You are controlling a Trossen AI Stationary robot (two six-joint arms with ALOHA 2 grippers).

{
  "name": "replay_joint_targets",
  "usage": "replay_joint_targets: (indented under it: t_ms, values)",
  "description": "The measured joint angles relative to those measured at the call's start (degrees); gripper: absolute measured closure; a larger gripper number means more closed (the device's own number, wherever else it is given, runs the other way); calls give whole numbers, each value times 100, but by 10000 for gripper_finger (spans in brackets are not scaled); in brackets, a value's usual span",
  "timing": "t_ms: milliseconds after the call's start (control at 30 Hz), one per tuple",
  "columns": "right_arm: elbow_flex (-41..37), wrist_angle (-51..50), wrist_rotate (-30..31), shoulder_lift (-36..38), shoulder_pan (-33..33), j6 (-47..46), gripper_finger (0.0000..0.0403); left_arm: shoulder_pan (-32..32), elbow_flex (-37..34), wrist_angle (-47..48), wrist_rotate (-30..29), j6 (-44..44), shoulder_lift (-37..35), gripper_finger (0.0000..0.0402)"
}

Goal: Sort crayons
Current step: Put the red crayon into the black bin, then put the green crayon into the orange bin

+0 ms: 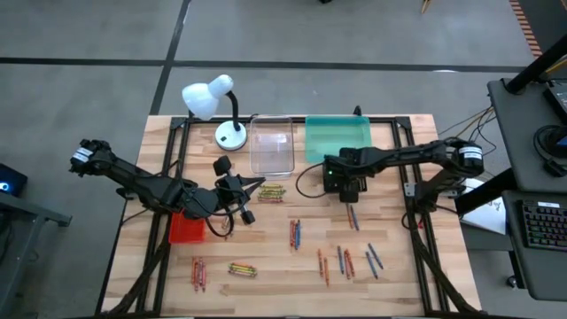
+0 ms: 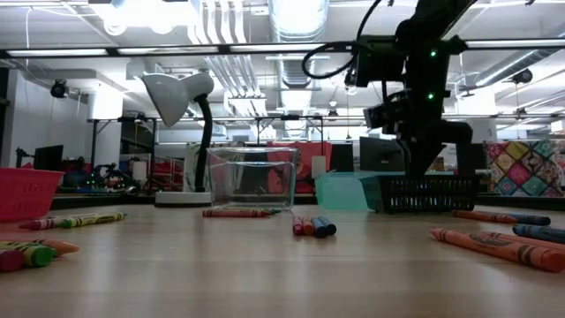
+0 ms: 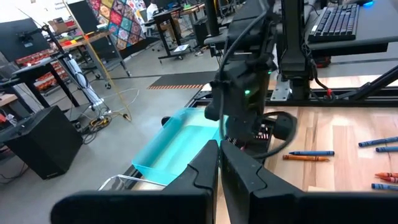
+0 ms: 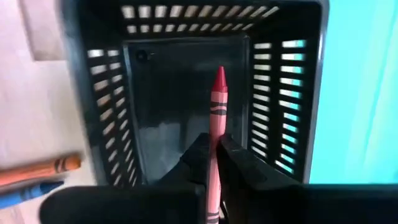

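Over black tray [image 4: 93,93], crayon [image 4: 217,106] in right hand [image 4: 212,152]

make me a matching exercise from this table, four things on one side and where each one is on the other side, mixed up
Things:
1. red wax crayon
2. white desk lamp
3. red plastic tray
4. teal plastic tray

Places:
A. at the table's far edge, left of the clear plastic tray
B. pinched in the right gripper, over the black slotted basket
C. at the far edge, right of the clear tray
D. on the table's left side, under the left arm

Pairs: 1-B, 2-A, 3-D, 4-C
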State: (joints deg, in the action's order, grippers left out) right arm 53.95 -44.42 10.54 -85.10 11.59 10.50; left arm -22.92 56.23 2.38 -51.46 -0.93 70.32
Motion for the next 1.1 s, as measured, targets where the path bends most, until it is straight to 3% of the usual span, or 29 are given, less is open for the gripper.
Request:
replay_joint_targets:
  t_ms: [367, 500, 833, 1100]
  values:
    - [0, 66, -47, 226, 312, 36, 302, 9, 0, 128, -3, -7, 0, 402]
    - [2, 196, -49, 561, 307, -486, 294, 9, 0, 258, -3, 155, 0, 402]
    - [-87, 919, -45, 1675, -253, -1522, 315, 9, 0, 768, 25, 2116, -4, 402]
    - [-290, 1867, 1, 2256, -1108, -1545, 333, 5, 0, 954, 879, 3939, 84, 402]
